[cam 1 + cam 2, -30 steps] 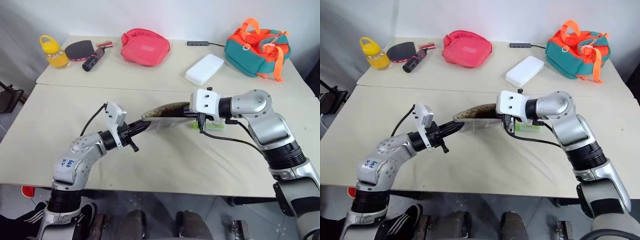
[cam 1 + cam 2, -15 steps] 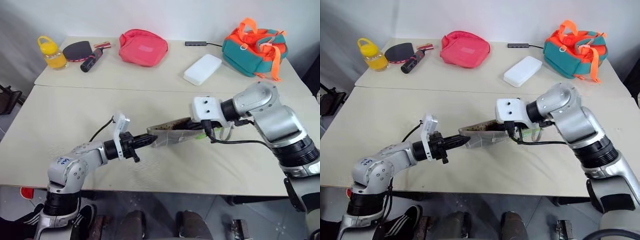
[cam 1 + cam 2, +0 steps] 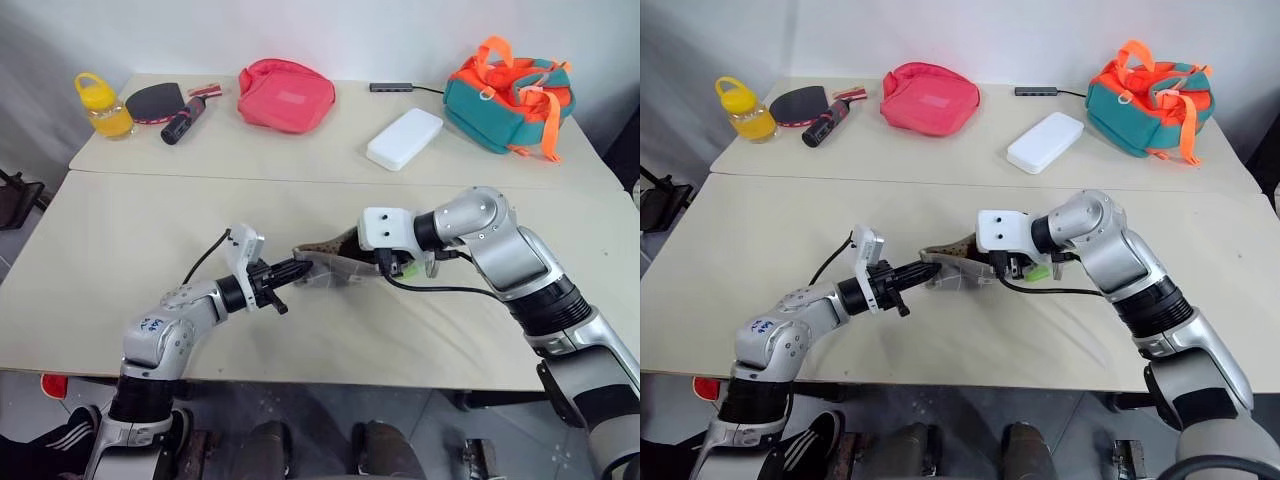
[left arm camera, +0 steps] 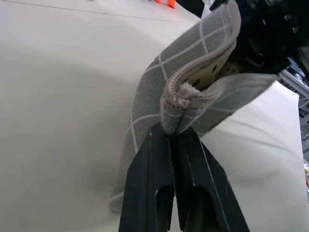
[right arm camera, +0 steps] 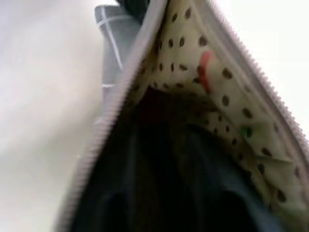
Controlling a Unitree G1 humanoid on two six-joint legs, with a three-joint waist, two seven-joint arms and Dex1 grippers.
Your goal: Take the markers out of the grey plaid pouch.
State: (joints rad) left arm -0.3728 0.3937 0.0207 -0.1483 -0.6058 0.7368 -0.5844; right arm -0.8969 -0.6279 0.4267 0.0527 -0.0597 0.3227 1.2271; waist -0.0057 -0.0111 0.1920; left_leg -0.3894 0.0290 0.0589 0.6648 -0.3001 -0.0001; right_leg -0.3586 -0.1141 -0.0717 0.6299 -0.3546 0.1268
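Lower now, left fingers (image 4: pixel 175 159) pinching pouch (image 4: pixel 193 92)

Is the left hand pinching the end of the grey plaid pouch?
Yes, the left hand is shut on the grey plaid pouch at its bunched end.

Bare near table (image 3: pixel 120 240) on both sides of the grey plaid pouch (image 3: pixel 335 262); clutter well apart along the far edge.

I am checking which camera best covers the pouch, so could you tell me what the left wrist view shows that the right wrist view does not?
Left wrist view: the left end effector shut on a corner of the grey plaid fabric pouch, above the beige table. Right wrist view: the pouch's cream dotted lining, seen through its open zip. Both: the grey plaid fabric.
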